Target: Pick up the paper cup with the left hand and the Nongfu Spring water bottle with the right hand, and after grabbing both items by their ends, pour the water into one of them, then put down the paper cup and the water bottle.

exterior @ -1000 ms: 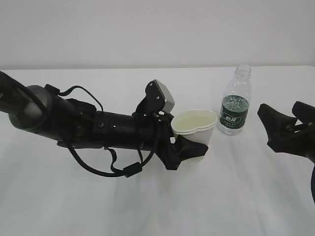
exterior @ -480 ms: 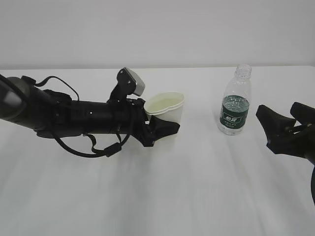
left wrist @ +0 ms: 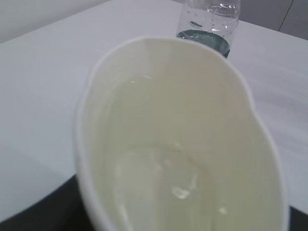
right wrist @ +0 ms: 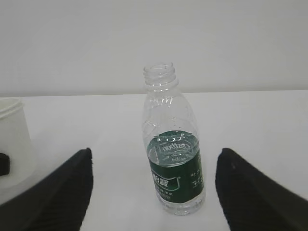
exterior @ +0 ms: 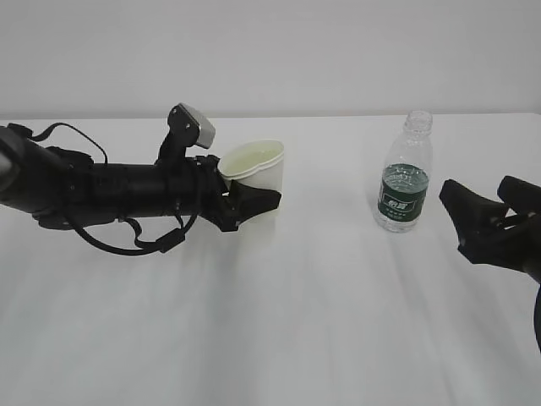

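From the exterior view, my left hand (exterior: 251,205) held the paper cup (exterior: 254,179), jaws closed partway around its lower wall, squeezing the rim a little out of round. Over the last second I had carried the cup leftward and back across the white table (exterior: 279,338); it had been just beside the Nongfu Spring water bottle (exterior: 403,172) and now sat well apart from it. The bottle stood upright and uncapped on the table, unmoved. My right hand (exterior: 484,222) waited near the bottle's right side, jaws spread wide, gripping nothing, and had not shifted.

From the left wrist view, the cup (left wrist: 178,139) filled most of the frame, its pale cream inside holding a shallow pool of water (left wrist: 163,185) with small glints on it. The bottle (left wrist: 208,24) showed beyond the rim, only its clear upper body and the top of its label band in view. My own fingers were partly in view at the lower corners beside the cup.

From the right wrist view, the bottle (right wrist: 173,147) stood centred between my two wide-open black fingers (right wrist: 53,192), touching neither. Some water remained at label height. The cup's edge (right wrist: 13,144) showed at far left.

I judged the pour finished and the bottle already set down; what remained was for me to lower the cup onto the table and let go.
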Robot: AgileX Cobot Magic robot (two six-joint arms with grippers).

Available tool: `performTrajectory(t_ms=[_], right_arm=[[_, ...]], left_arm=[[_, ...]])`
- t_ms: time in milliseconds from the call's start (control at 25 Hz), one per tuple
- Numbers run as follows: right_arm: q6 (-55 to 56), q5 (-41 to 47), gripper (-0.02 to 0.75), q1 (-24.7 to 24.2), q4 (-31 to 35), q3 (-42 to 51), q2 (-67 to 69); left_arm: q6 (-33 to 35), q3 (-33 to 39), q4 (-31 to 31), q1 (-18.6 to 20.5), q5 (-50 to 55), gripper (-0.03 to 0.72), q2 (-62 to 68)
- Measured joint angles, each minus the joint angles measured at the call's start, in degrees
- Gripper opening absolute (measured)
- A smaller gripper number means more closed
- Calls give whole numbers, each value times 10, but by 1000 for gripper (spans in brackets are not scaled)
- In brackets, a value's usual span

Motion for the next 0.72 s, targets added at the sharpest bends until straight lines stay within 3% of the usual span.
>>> performTrajectory(t_ms=[360, 720], right_arm=[[1, 0, 599, 0, 0, 0, 0], [4, 0, 596, 0, -1, 0, 0]], left_arm=[[21, 7, -1, 21, -6, 430, 0], [39, 35, -21, 79, -46, 429, 0]])
